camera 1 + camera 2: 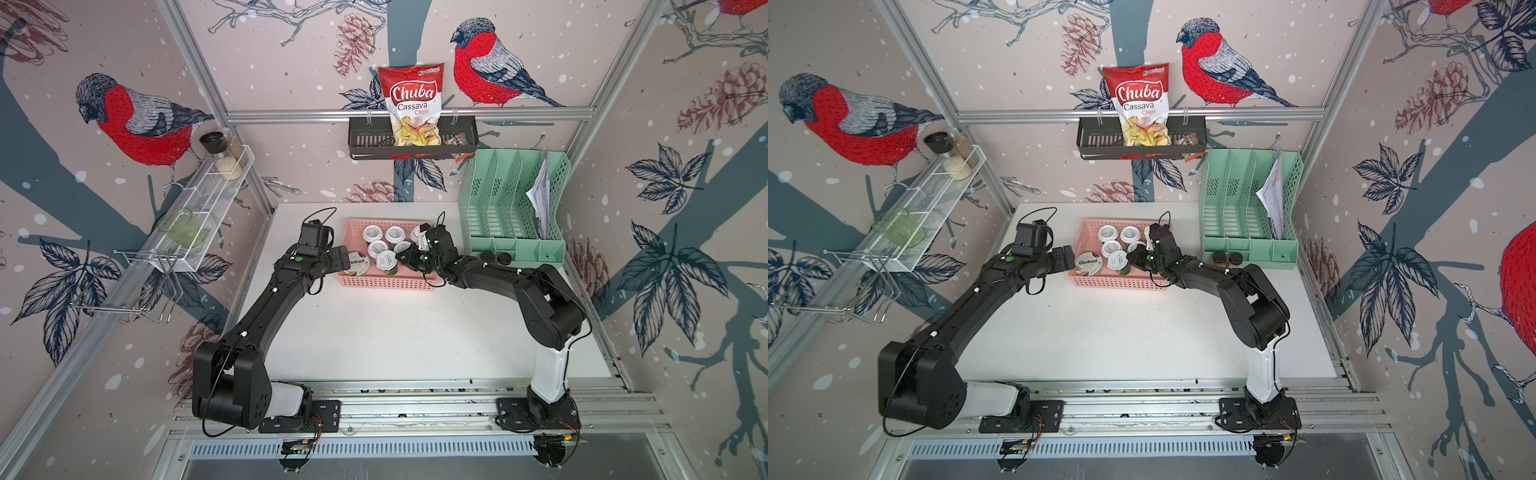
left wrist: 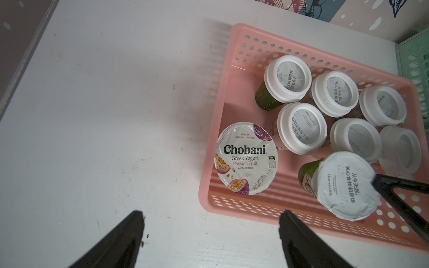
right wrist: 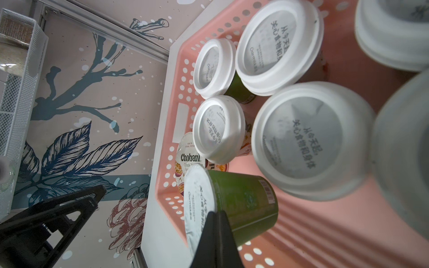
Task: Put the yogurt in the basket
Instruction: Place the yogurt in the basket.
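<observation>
Eight yogurt cups are in view, and all of them appear to be inside the pink basket (image 2: 234, 206), so the task looks all but done. At the far left, the left gripper (image 2: 211, 217) hangs over the bare table (image 1: 374, 332) just beside the basket's left wall, its claw spread wide and holding nothing. Next comes the Chobani cup (image 2: 247, 159), lid up, tight against that left wall; whether it sits flat on the floor or leans on the wall I cannot tell. To its right six small capped cups (image 2: 301, 127) stand upright, packed close toward the back. In front of them the green cup (image 2: 348, 185), the one with a bare foil lid, is tilted over. The right gripper (image 3: 216, 214) has its claw pinched narrow, tips touching the rim of that lid; it seems to be holding the cup by that rim. What remains, as I judge it, is to right or settle the tilted cup, perhaps seat the Chobani cup, and draw both arms clear. The risk is tipping a neighbouring cup.
</observation>
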